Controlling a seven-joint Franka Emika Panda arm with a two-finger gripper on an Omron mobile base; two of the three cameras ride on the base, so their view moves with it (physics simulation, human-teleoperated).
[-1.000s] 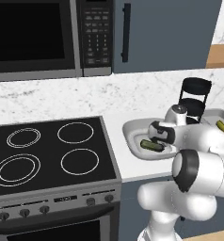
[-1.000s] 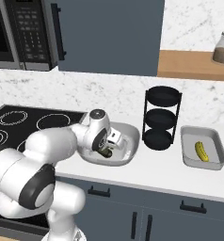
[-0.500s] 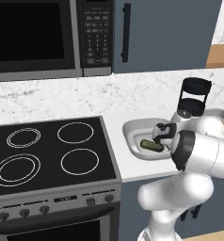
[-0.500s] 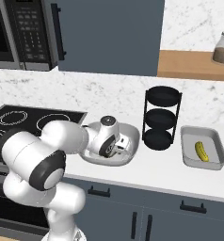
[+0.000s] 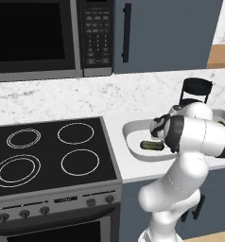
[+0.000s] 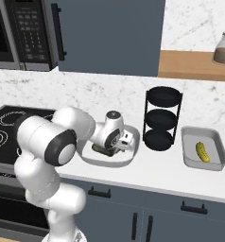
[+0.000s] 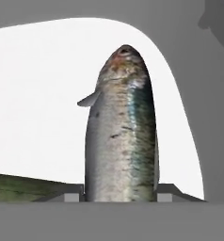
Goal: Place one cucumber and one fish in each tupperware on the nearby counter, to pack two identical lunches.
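White tub [image 6: 133, 156] holds dark cucumber [image 5: 152, 145]; fingers [image 7: 166, 192] pinch fish [image 7: 121, 132] inside.

The fish [image 7: 121, 136] has a silvery, faintly mottled skin with a dull sheen. The white tub [image 5: 133, 142] looks like smooth matt plastic, the grey tray [image 6: 217, 151] the same. The tabletop [image 6: 147, 172] is plain smooth white; the wall behind is veined marble. The stovetop [image 5: 48, 160] is glossy black glass. The rack [image 6: 162, 118] is matt black.
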